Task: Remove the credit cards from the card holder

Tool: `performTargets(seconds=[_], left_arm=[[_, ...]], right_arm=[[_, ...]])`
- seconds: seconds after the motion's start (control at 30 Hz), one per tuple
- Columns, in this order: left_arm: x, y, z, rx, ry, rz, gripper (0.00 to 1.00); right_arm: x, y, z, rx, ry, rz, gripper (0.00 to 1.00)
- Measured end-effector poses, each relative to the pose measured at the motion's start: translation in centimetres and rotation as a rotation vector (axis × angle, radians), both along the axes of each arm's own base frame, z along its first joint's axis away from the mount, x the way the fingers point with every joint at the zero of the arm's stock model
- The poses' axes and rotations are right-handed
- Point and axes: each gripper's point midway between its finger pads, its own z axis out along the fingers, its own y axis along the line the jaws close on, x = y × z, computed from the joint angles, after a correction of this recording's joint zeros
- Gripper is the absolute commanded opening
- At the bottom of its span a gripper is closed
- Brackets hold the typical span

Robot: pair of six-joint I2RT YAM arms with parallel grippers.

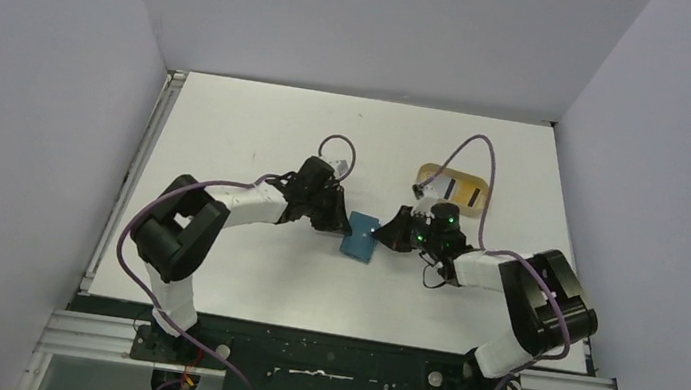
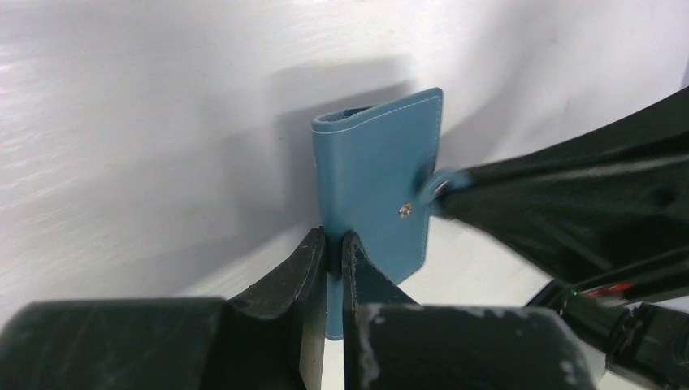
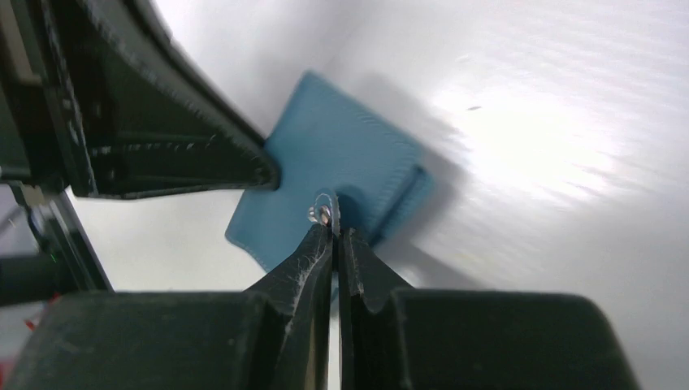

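The teal-blue card holder [image 1: 359, 238] sits at the middle of the white table, between my two grippers. My left gripper [image 1: 336, 222] is shut on its left edge, seen in the left wrist view [image 2: 333, 240], where the card holder [image 2: 374, 179] is held broad face up. My right gripper [image 1: 383, 232] is shut on the holder's snap tab [image 3: 325, 207], seen in the right wrist view [image 3: 335, 231], with the card holder [image 3: 333, 154] just beyond it. The holder is folded and no cards show inside it. Two cards with black stripes, one pale and one yellow, lie in the tan tray.
The tan rounded tray [image 1: 475, 194] lies behind the right gripper, toward the back right. Purple cables loop above both wrists. Grey walls enclose the table on three sides, and a metal rail runs along its left edge [image 1: 134, 177].
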Motion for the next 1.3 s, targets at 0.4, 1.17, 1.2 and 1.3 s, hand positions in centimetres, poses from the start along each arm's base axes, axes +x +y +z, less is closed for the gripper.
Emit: performTargets(seconds=[0.4, 1.17, 1.2, 1.3], left_arm=[[0.0, 0.8, -1.0, 0.045, -0.004, 0.026, 0.00], [0.0, 2.0, -1.8, 0.089, 0.017, 0.063, 0.00], [0.0, 2.0, -1.8, 0.089, 0.017, 0.063, 0.00], [0.0, 2.1, -1.9, 0.090, 0.018, 0.064, 0.00]], right_arm=[[2.0, -2.3, 2.2, 0.240, 0.045, -0.119, 0.66], [-0.1, 2.6, 1.9, -0.395, -0.210, 0.069, 0.68], [0.1, 2.4, 1.8, -0.420, -0.216, 0.061, 0.68], [0.5, 1.6, 0.9, -0.509, -0.221, 0.035, 0.64]])
